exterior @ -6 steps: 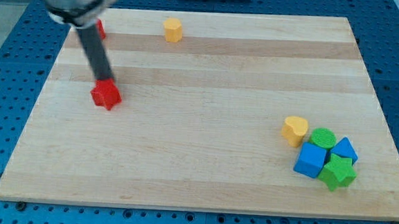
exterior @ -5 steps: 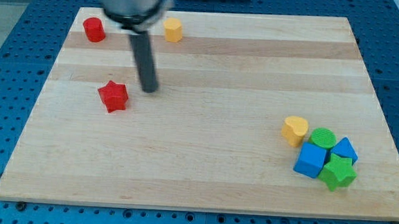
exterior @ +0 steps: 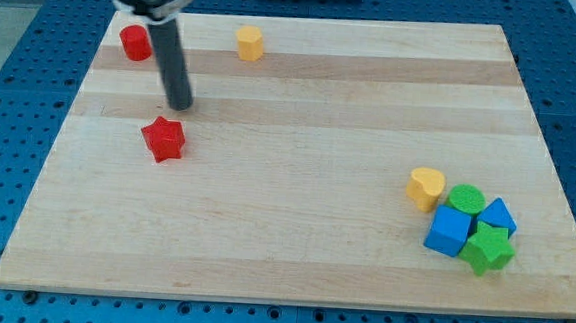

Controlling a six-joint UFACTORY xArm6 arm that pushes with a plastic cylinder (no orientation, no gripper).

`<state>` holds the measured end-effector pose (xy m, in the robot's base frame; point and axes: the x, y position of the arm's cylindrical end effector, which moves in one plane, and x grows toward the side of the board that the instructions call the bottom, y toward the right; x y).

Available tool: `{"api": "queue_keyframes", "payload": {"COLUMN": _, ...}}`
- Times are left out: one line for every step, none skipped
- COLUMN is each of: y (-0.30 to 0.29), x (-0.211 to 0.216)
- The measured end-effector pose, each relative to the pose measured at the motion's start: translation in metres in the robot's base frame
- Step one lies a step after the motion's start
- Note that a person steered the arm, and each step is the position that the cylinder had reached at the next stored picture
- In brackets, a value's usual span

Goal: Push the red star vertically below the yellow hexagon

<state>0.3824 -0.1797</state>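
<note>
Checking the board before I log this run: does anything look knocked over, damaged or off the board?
Nothing stands out. Every block sits flat on the board; my tip is just above the red star, not touching it.

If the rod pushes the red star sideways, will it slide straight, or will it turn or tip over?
The red star looks low and flat-bottomed, so it probably slides rather than tips. Its points likely let it rotate if my tip, now just above it toward the view's top, presses off-centre. The wooden board looks smooth, so sliding should be easy.
</note>
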Motion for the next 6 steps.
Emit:
{"api": "queue_keyframes", "payload": {"y": -0.007, "x": 0.001}}
{"api": "queue_keyframes", "payload": {"y": -0.010, "x": 0.001}}
{"api": "queue_keyframes", "payload": {"y": -0.033, "x": 0.018}}
{"api": "queue_keyframes", "payload": {"y": -0.033, "x": 0.018}}
{"api": "queue_keyframes", "payload": {"y": 0.006, "x": 0.059}}
{"api": "queue_keyframes", "payload": {"y": 0.037, "x": 0.073}}
